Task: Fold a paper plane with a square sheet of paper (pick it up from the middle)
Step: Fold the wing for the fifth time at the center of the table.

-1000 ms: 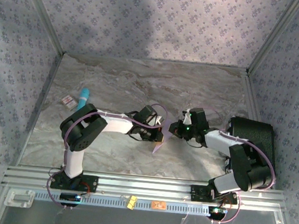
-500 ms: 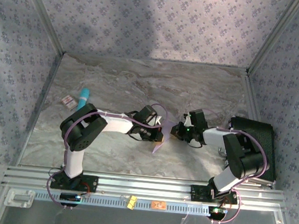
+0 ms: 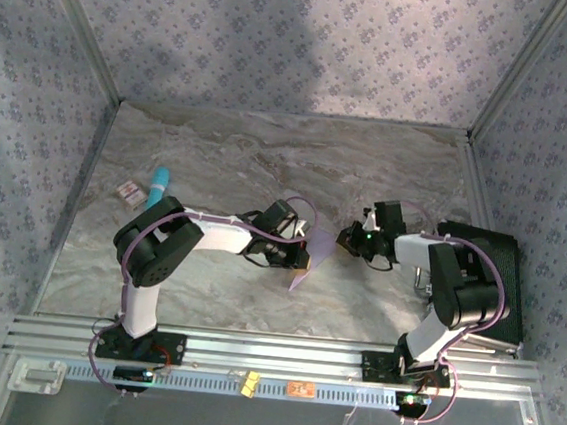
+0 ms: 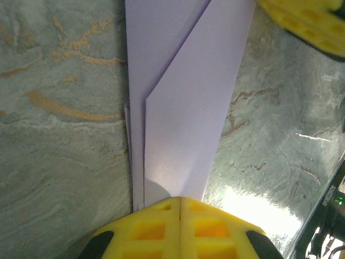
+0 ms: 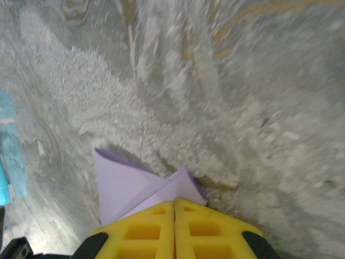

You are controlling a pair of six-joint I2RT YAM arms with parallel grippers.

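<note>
The paper plane, a part-folded lavender sheet, sits a little near of the middle of the marbled worktop, stretched between the two arms. It runs slantwise, from its far right end down to a point at the near left.

The left tool has its yellow jaws pressed together on the sheet's left edge. The left wrist view shows that tool pressing down on layered folds of the paper plane, with a diagonal crease running away from it.

The right tool is at the far right end. In its wrist view, the tool has its jaws together and a folded corner of the paper plane sticks out past them.

A teal tube and a small packet lie well apart from the paper at the left. A black case lies at the right edge.
</note>
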